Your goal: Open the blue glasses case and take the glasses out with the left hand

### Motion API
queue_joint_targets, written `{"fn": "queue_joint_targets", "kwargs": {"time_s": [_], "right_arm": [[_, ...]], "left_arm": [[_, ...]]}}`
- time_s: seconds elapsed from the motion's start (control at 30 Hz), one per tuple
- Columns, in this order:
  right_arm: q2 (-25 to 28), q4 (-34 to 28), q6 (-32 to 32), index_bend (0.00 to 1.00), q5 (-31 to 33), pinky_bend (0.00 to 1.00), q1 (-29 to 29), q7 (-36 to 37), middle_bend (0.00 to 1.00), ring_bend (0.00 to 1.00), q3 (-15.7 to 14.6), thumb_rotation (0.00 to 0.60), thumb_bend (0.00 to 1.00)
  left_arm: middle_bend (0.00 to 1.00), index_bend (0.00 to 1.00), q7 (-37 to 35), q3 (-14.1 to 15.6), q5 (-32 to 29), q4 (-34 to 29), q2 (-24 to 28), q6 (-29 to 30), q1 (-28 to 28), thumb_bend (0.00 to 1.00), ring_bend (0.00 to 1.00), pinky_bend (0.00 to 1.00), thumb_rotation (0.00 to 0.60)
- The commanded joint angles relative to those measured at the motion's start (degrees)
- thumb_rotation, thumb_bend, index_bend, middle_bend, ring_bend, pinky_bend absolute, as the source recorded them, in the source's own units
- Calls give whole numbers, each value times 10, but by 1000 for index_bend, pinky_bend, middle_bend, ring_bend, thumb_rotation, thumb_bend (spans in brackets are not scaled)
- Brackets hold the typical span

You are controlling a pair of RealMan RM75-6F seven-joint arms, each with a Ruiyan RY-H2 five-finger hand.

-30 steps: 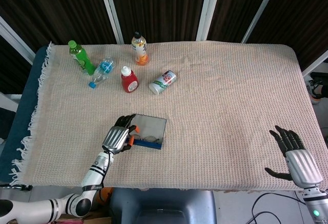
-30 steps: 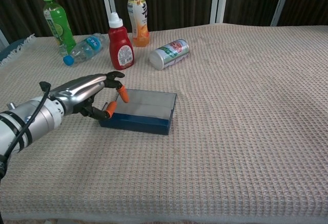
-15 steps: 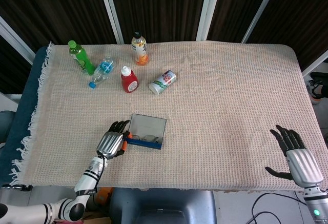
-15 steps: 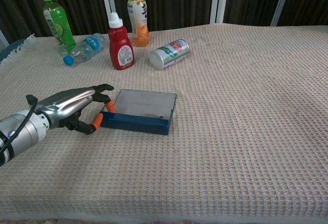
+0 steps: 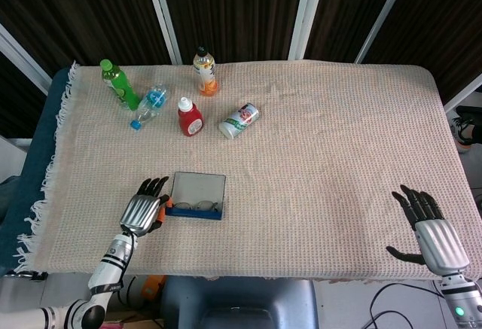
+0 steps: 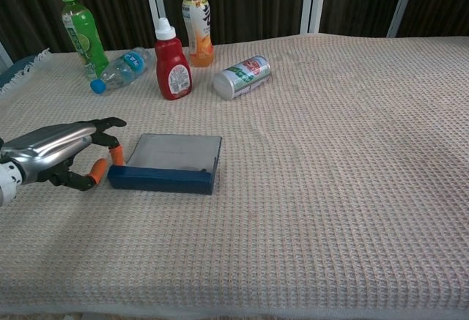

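Observation:
The blue glasses case (image 5: 197,196) (image 6: 165,167) lies open near the table's front left, its grey lid laid back flat. Dark glasses (image 5: 197,207) show dimly in the blue base in the head view; the base's front wall hides them in the chest view. My left hand (image 5: 143,211) (image 6: 60,153) is at the case's left end, its orange fingertips (image 6: 116,155) pinching the end wall. My right hand (image 5: 426,228) rests at the front right edge with fingers spread and nothing in it; the chest view does not show it.
Along the back left stand a green bottle (image 5: 119,84) (image 6: 79,33), a red ketchup bottle (image 5: 190,117) (image 6: 171,71) and an orange drink bottle (image 5: 204,71) (image 6: 198,28). A water bottle (image 5: 151,105) (image 6: 121,67) and a can (image 5: 239,120) (image 6: 242,77) lie on their sides.
My left hand has drawn back to the left and toward the front edge, and the open case has slid left with it. The right hand has barely moved.

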Motion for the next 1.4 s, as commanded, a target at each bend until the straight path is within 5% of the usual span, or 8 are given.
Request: {"fn": "queue_joint_targets", "kwargs": {"time_s": [0.03, 0.37, 0.8, 1.4], "right_arm": [[0, 0, 0, 0, 0, 0, 0, 0, 0, 0, 0, 600, 151], [3, 0, 12, 0, -1, 0, -5, 8, 0, 0, 2, 600, 151], [7, -1, 21, 0, -8, 0, -9, 16, 0, 0, -1, 600, 151], [16, 5, 44, 0, -18, 0, -18, 45, 0, 0, -1, 600, 151]], "left_arm": [[20, 470, 14, 6, -5, -7, 9, 5, 6, 664, 0, 0, 600], [26, 480, 60, 22, -21, -44, 41, 25, 25, 667, 0, 0, 600], [30, 489, 103, 84, 23, -149, 85, 20, 42, 667, 0, 0, 600], [0, 388, 78, 106, 107, -153, 32, -13, 40, 667, 0, 0, 600]]}}
